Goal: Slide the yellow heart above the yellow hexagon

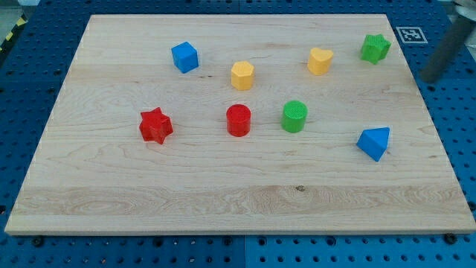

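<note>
My tip [429, 77] hangs off the board's right edge near the top right corner, over the blue perforated surround [446, 112]; the rod is blurred, so its exact end is hard to fix. It touches no block and holds nothing, being a bare rod with nothing that opens or closes.

The yellow heart [320, 61] sits on the wooden board [223, 193] toward the top edge, right of centre. The yellow hexagon [242, 75] lies to the view's left of it, slightly nearer the bottom edge, with clear wood between the two.

The green star [375, 48] stands near the top right corner, between my tip and the heart, close to the heart's right side but apart from it. The blue cube [184, 56] is left of the hexagon, near the top edge.

Lower down, toward the middle of the board, a row runs left to right: the red star [155, 125], the red cylinder [238, 120] and the green cylinder [294, 116]. The blue triangular block [374, 143] sits near the right edge.

A fiducial marker [410, 34] lies just off the top right corner.
</note>
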{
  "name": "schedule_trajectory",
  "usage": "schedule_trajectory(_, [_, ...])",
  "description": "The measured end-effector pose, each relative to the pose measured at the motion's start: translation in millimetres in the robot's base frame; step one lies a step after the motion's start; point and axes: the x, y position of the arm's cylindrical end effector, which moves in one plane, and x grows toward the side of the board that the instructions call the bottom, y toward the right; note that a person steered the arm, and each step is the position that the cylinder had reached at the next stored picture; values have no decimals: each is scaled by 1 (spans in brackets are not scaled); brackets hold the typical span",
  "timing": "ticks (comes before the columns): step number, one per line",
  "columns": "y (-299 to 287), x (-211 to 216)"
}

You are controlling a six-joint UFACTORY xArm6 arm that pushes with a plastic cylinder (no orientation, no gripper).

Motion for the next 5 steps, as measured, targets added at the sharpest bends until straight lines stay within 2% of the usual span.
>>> schedule_trajectory(2, [-124,-7])
schedule_trajectory(4, [-224,-59])
schedule_trajectory(5, [-272,-43])
